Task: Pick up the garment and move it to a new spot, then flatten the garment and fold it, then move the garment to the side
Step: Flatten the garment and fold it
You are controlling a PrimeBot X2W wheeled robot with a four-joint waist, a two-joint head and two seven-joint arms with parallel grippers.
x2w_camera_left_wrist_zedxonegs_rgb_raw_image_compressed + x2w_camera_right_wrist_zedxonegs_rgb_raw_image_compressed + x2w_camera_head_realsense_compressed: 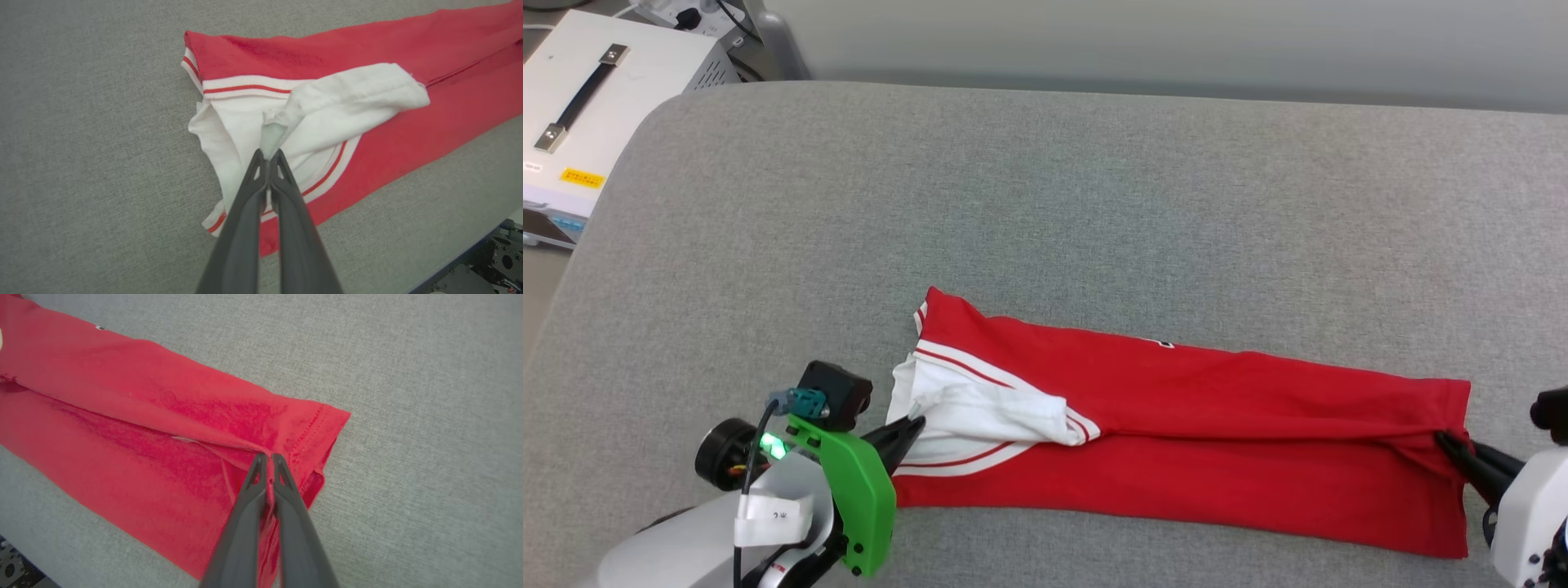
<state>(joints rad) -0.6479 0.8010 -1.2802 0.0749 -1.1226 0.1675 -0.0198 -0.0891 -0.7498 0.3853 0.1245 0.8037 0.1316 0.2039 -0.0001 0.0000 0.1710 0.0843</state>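
The garment [1192, 416] is a red T-shirt with white, stripe-trimmed sleeves, folded into a long band that runs left to right across the grey surface. My left gripper [913, 428] is shut on the white sleeve cloth at the band's left end; in the left wrist view a pinch of white fabric [273, 136] rises between its closed tips [268, 157]. My right gripper [1450, 443] is shut on the red hem at the right end, and the right wrist view has its tips [267, 459] clamped on a fold of the garment [163, 428]. A speck of dark lettering peeks at the top edge [1162, 344].
The grey cushioned surface [1045, 188] stretches wide behind the garment. A white box with a black handle [580, 98] stands off the far left corner. The surface's front edge runs close to both arms.
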